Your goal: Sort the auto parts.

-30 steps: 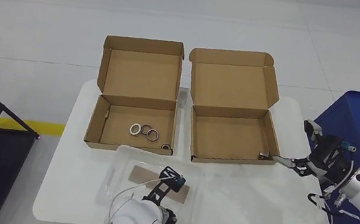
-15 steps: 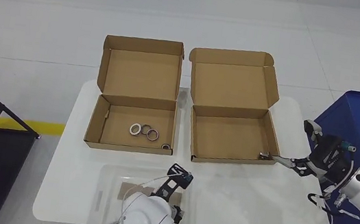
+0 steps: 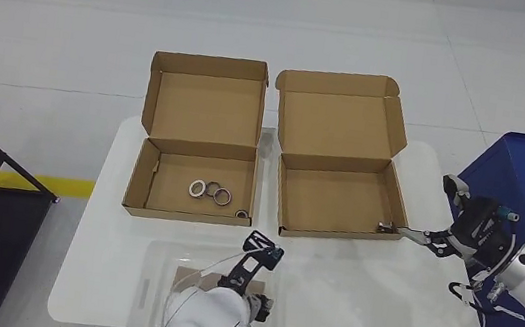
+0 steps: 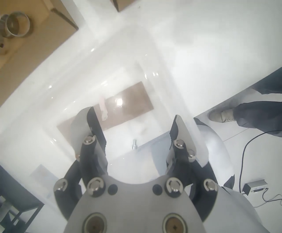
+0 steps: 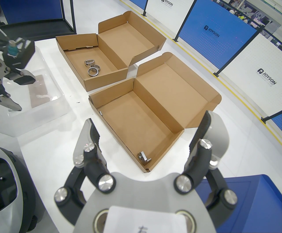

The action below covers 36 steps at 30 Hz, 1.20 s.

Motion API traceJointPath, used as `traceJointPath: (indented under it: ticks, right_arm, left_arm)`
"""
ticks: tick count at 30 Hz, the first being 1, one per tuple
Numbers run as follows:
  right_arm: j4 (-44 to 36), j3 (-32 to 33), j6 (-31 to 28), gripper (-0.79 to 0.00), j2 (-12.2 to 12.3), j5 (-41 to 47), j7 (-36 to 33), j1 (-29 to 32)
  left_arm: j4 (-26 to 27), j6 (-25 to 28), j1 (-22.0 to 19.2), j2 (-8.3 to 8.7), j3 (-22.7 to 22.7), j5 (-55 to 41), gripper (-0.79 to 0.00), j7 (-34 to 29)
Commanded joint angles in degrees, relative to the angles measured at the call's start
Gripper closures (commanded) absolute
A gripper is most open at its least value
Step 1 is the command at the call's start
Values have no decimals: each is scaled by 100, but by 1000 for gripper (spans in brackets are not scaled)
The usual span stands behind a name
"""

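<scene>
Over bin [image 3: 157,255], L gripper [image 4: 134,114] is hovering, jaws spread; R gripper [image 5: 147,118] is hanging spread beside R box [image 5: 123,110] corner.

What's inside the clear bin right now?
A small bolt lies in the clear bin beside a brown sheet at its floor, below the open left gripper. The gripper and arm hide the rest of the floor.
</scene>
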<state>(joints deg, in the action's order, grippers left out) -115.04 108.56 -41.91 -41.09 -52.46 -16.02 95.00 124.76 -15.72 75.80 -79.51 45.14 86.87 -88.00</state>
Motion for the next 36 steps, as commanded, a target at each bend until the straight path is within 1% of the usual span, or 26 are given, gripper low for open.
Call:
traceJointPath:
  ticks: [1, 3, 5, 6, 8, 11, 14, 16, 18, 20, 21, 22, 23, 27, 28, 30, 31, 33, 35, 36]
  right_arm:
    - [0, 0, 0, -785, 0, 0, 0, 0]
    - [0, 0, 0, -785, 0, 0, 0, 0]
    - [0, 0, 0, -785, 0, 0, 0, 0]
    - [0, 0, 0, -785, 0, 0, 0, 0]
    - [0, 0, 0, -785, 0, 0, 0, 0]
    - [0, 0, 0, -785, 0, 0, 0, 0]
    - [0, 0, 0, -785, 0, 0, 0, 0]
    - [0, 0, 0, -785, 0, 0, 0, 0]
    - [0, 0, 0, -785, 0, 0, 0, 0]
    - [0, 0, 0, -785, 0, 0, 0, 0]
    - [0, 0, 0, -785, 0, 0, 0, 0]
    - [0, 0, 0, -785, 0, 0, 0, 0]
    - [0, 0, 0, -785, 0, 0, 0, 0]
    - [0, 0, 0, -785, 0, 0, 0, 0]
    - [0, 0, 0, -785, 0, 0, 0, 0]
    - [0, 0, 0, -785, 0, 0, 0, 0]
    - [0, 0, 0, -785, 0, 0, 0, 0]
    - [0, 0, 0, -785, 0, 0, 0, 0]
    - [0, 0, 0, -785, 0, 0, 0, 0]
    - [0, 0, 0, -785, 0, 0, 0, 0]
  left_arm:
    - [517, 85, 97, 29, 128, -44, -511, 0]
    - [989, 242, 253, 75, 338, -76, -514, 0]
    - [989, 299, 117, 61, 595, -403, -425, 95]
    - [989, 328, 57, 58, 776, -591, -400, 246]
    - [989, 456, 89, 73, 1161, -983, -379, 544]
    - [989, 792, 307, 131, 1864, -1641, -348, 853]
    - [989, 1333, 625, 204, 2422, -2262, -339, 935]
    - [989, 1511, 837, 246, 2775, -2590, -305, 921]
    - [989, 1623, 991, 286, 3052, -2655, -271, 920]
    - [989, 1644, 1092, 311, 3186, -2715, -268, 900]
    - [989, 1640, 1121, 322, 3227, -2743, -206, 847]
    - [989, 1596, 1136, 335, 3260, -2686, -228, 739]
    - [989, 1596, 1134, 339, 3259, -2654, -570, 695]
    - [989, 1596, 1134, 339, 3259, -2654, -570, 695]
    - [970, 1586, 1143, 340, 3263, -2635, -785, 733]
    - [845, 1477, 1200, 351, 3266, -2426, -785, 849]
    - [872, 1335, 1199, 352, 3268, -2352, -785, 876]
    - [989, 1093, 1235, 362, 3362, -2286, -785, 740]
    - [989, 1002, 1202, 383, 3504, -2224, -785, 523]
    - [989, 935, 1166, 391, 3591, -2231, -727, 390]
